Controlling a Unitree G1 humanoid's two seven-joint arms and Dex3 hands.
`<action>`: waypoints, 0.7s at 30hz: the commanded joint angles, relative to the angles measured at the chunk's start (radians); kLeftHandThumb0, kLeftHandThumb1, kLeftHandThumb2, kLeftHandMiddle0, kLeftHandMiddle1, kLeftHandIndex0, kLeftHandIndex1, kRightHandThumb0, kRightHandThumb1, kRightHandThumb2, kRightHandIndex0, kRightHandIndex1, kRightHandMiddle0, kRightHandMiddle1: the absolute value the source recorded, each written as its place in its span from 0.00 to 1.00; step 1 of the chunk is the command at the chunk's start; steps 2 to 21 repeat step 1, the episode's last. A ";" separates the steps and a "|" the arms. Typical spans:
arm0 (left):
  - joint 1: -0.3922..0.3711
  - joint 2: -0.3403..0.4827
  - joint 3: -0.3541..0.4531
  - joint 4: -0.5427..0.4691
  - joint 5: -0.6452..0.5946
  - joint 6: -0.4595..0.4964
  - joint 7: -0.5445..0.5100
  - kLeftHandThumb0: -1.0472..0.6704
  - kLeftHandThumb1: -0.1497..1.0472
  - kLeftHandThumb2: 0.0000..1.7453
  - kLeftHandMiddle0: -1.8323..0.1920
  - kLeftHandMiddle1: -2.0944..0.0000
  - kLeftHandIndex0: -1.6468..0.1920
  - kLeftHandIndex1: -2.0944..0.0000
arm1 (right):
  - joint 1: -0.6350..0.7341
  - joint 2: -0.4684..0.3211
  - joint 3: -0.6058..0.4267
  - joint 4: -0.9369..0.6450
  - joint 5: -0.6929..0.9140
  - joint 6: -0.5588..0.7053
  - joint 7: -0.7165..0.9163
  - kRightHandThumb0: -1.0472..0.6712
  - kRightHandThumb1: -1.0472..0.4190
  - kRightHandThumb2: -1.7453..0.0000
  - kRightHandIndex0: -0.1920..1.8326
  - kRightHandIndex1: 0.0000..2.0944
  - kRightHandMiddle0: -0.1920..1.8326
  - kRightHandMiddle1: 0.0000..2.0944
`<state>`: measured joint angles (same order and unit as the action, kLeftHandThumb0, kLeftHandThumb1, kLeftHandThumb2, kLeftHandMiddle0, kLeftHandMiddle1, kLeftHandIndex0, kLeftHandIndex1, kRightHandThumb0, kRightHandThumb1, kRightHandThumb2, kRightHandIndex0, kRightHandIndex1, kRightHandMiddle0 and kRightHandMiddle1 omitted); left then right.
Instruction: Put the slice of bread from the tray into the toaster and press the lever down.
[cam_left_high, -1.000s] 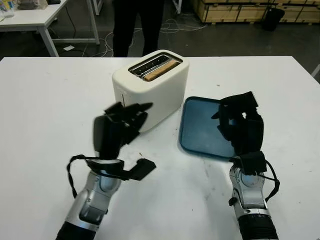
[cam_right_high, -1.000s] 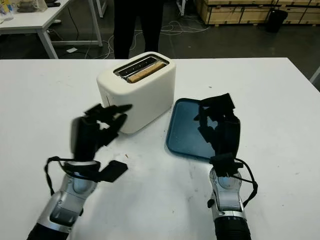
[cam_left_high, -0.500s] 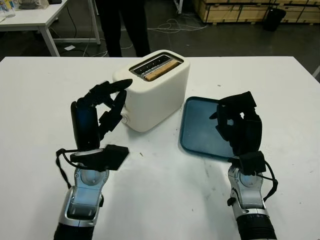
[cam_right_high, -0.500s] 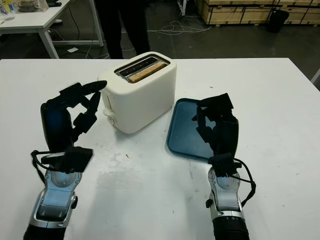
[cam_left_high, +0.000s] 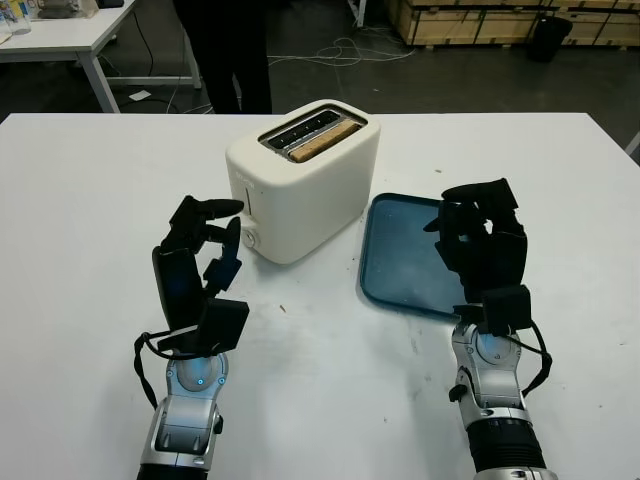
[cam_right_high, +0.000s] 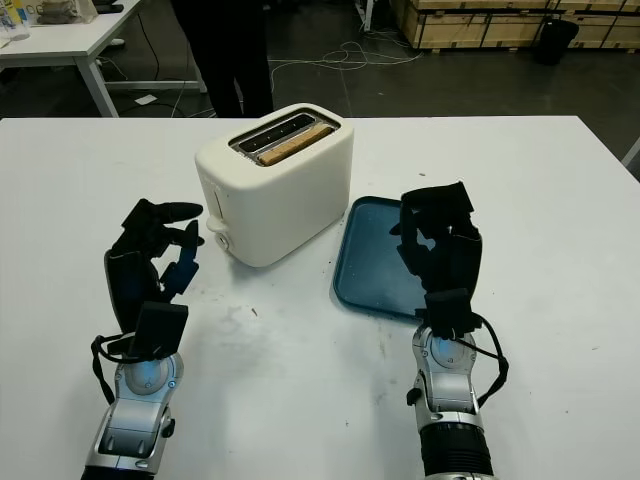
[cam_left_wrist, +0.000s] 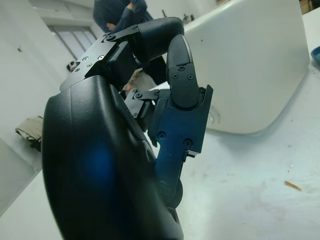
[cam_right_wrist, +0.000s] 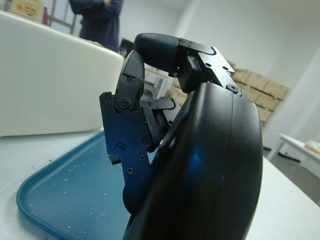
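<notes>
White table (cam_left_high: 90, 200), toaster (cam_left_high: 300, 180), bread (cam_left_high: 322, 140) sunk in

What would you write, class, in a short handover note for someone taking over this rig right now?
Left hand: curled, holding nothing, on the lever side of the toaster, not touching it.
Right hand: curled, holding nothing, over the near right part of the blue tray.
Done: the bread slice sits in the toaster's slot, its top edge showing; the tray holds only crumbs.
Left: I cannot tell whether the lever, low on the toaster's end, is fully pressed; check it.
</notes>
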<state>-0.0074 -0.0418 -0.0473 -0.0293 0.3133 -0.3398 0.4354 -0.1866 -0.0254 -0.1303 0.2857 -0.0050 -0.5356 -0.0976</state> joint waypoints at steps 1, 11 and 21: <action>-0.002 -0.007 -0.002 0.008 0.017 -0.017 0.008 0.31 0.89 0.21 0.61 0.17 0.62 0.31 | -0.010 -0.001 -0.006 -0.006 0.002 -0.004 -0.008 0.43 0.09 0.73 0.38 0.83 0.33 0.64; -0.002 -0.007 -0.002 0.008 0.017 -0.017 0.008 0.31 0.89 0.21 0.61 0.17 0.62 0.31 | -0.010 -0.001 -0.006 -0.006 0.002 -0.004 -0.008 0.43 0.09 0.73 0.38 0.83 0.33 0.64; -0.002 -0.007 -0.002 0.008 0.017 -0.017 0.008 0.31 0.89 0.21 0.61 0.17 0.62 0.31 | -0.010 -0.001 -0.006 -0.006 0.002 -0.004 -0.008 0.43 0.09 0.73 0.38 0.83 0.33 0.64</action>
